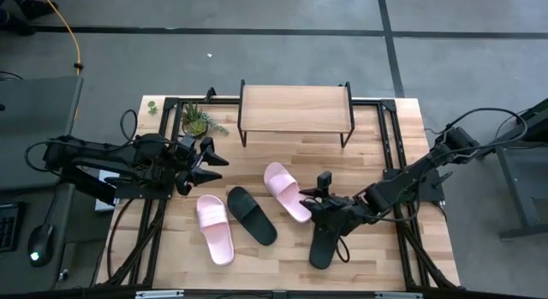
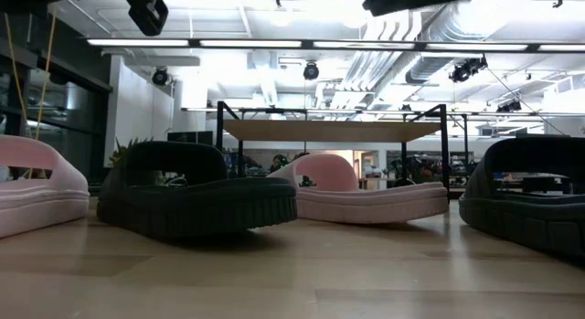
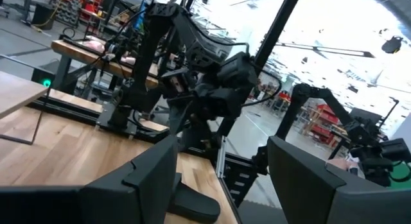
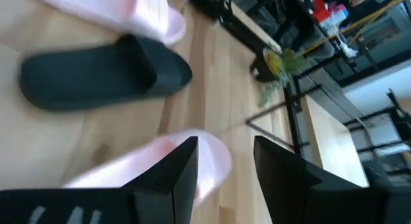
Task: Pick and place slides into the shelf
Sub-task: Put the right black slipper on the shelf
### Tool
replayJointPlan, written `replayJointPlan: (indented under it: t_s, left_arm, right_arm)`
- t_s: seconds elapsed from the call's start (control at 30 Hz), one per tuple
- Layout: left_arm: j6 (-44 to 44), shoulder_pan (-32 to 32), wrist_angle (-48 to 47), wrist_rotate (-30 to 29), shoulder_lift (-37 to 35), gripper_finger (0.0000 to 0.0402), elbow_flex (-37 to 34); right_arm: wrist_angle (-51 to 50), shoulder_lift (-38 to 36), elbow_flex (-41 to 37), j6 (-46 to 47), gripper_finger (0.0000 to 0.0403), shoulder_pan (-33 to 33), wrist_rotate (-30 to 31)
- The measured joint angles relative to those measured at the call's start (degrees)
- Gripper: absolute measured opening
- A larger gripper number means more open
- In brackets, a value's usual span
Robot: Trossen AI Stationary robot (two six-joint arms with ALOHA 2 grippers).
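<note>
Four slides (image 1: 253, 215), two pink, two black, apparently all flat on the tabletop before the bare shelf (image 1: 294, 107).

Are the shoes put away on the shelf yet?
Not yet. The shelf is bare, and all four slides lie on the table. The right gripper hangs open between a pink slide and a black slide, holding nothing. The left gripper waits, open.
</note>
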Motion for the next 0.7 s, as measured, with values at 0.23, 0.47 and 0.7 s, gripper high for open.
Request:
replayJointPlan:
  t_s: [0.23, 0.47, 0.7]
  left_arm:
    - [0.0, 0.0, 0.1, -0.1, 0.0, 0.0225, 0.0]
    - [0.0, 0.0, 0.4, -0.1, 0.0, 0.0225, 0.0]
    - [0.0, 0.0, 0.4, -0.2, 0.0, 0.0225, 0.0]
  right_arm:
    - [1.5, 1.5, 0.8, -0.1, 0.0142, -0.5, -0.9]
    - [5.3, 5.5, 0.7, -4.2, 0.0142, -1.1, -3.5]
    - [5.8, 5.5, 0.7, -2.6, 0.0142, -1.0, -6.5]
